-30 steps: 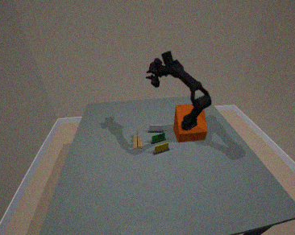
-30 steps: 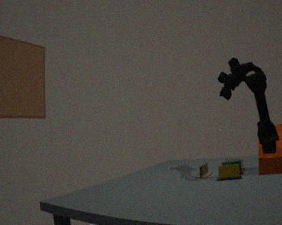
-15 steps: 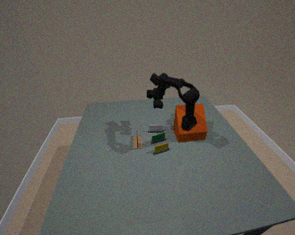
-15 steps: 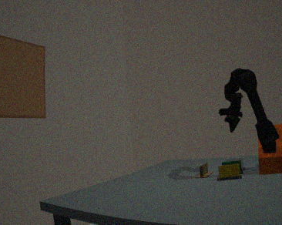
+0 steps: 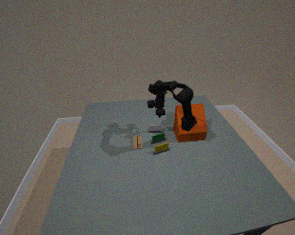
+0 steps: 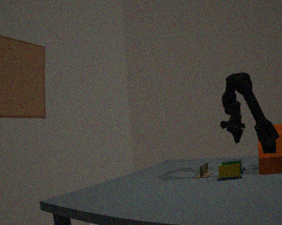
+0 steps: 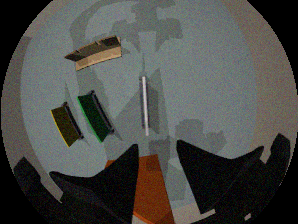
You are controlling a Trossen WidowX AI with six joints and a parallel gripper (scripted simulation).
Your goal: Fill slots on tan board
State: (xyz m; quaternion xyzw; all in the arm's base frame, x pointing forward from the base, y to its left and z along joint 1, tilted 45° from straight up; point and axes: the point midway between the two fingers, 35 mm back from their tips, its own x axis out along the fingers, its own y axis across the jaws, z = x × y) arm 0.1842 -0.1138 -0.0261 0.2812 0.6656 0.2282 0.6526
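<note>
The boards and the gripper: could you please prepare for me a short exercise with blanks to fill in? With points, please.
1. The yellow board [image 5: 161, 147] [image 6: 229, 170] [image 7: 65, 127] and the white board [image 5: 155, 128] [image 7: 145, 105] stand on either side of the ____ board.
2. The block under the arm's base is ____ in color.
3. The gripper [image 5: 160, 114] [image 6: 237, 142] [image 7: 157, 145] holds ____ between its jaws.
4. Of the colored boards, ____ stand in the tan board [image 5: 137, 142] [image 6: 204, 170] [image 7: 99, 54].

Missing words: green; orange; nothing; none
</note>
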